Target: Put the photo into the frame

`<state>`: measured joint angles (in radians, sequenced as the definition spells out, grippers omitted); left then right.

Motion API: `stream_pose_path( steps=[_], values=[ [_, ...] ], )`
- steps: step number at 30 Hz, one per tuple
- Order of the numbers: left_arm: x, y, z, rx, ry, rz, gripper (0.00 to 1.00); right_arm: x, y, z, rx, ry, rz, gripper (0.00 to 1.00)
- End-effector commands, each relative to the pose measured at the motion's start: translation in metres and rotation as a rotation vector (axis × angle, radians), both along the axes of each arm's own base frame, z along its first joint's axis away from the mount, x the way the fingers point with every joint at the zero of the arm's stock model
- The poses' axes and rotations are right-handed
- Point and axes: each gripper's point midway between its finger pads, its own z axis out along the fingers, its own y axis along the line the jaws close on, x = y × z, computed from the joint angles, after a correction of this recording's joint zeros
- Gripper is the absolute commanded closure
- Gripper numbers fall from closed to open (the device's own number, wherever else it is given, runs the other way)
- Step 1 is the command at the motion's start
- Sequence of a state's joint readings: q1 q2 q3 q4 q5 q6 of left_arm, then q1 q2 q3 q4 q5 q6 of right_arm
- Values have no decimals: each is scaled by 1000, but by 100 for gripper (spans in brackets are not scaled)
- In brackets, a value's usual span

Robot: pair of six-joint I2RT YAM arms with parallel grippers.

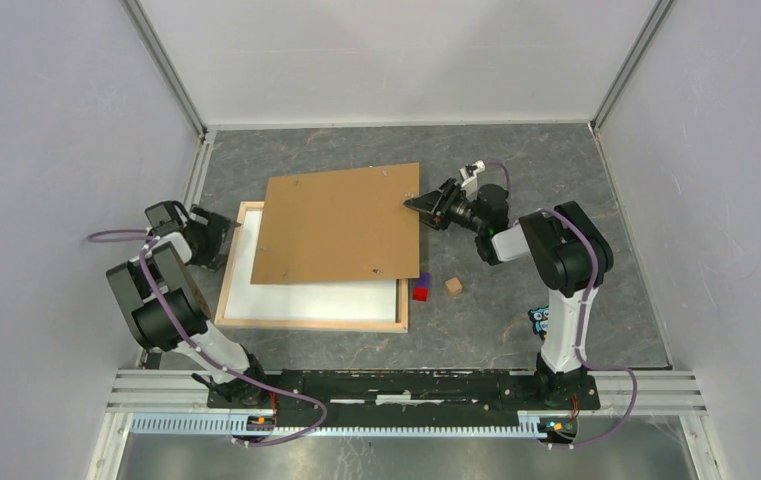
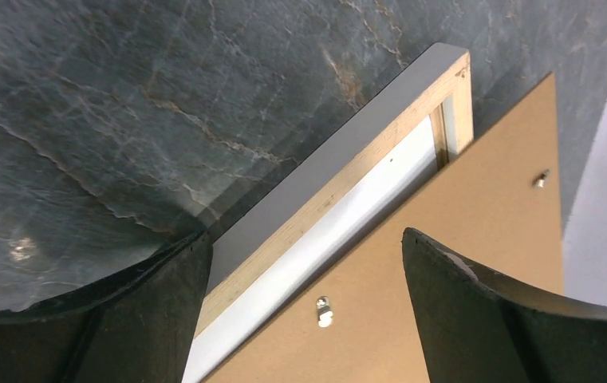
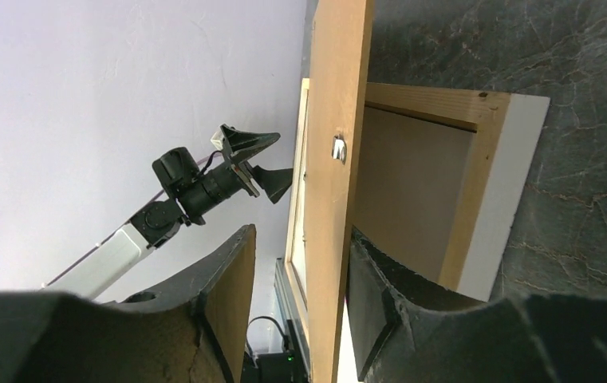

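The frame (image 1: 306,324) lies flat on the table, a light wooden rectangle with a white surface inside it. The photo's printed side is hidden; I cannot tell whether that white surface is the photo. A plain brown backing board (image 1: 341,222) lies askew over the frame's far part. My right gripper (image 1: 414,203) is at the board's right edge. In the right wrist view the board (image 3: 336,96) stands between the open jaws of the right gripper (image 3: 301,233), against one finger and apart from the other. My left gripper (image 2: 306,238) is open over the frame's left rail (image 2: 340,179), holding nothing.
A red cube (image 1: 421,293), a purple cube (image 1: 424,279) and a small wooden cube (image 1: 453,286) sit just right of the frame's near corner. A small blue object (image 1: 539,320) lies by the right arm's base. Walls enclose the table on three sides.
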<state>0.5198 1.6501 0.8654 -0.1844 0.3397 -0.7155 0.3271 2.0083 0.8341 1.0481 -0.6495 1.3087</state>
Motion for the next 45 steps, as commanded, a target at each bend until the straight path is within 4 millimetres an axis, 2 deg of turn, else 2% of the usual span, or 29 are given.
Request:
stream_pose_path(
  steps=[1, 4, 9, 11, 18, 22, 27, 31, 36, 45],
  values=[
    [-17, -34, -21, -188, 68, 23, 4, 4, 13, 23, 77, -70, -7, 52],
    [-16, -35, -18, -185, 57, 20, 4, 6, 16, 18, 74, -53, -16, 61],
    [-16, -24, -5, -103, 59, 19, 1, 4, 21, 15, 68, -1, 7, 91],
    [-17, -17, 1, -54, 61, 36, 0, 0, 23, 16, 58, 11, 31, 100],
    [-13, -9, 38, 93, 17, 30, 0, -18, 25, 30, 109, 54, 93, 100],
    [-8, -11, 69, 207, -44, -8, 0, -28, 25, 35, 135, 72, 112, 100],
    [2, -38, 100, 248, -150, -103, 0, -36, 26, 38, 124, 68, 140, 100],
    [9, -60, 120, 220, -260, -175, 0, -46, 28, 30, 90, 74, 151, 100],
    [13, -81, 129, 175, -311, -244, 0, -55, 29, 19, 68, 85, 136, 100],
    [15, -90, 129, 119, -324, -259, 0, -66, 31, 15, 62, 81, 101, 100]
  ],
)
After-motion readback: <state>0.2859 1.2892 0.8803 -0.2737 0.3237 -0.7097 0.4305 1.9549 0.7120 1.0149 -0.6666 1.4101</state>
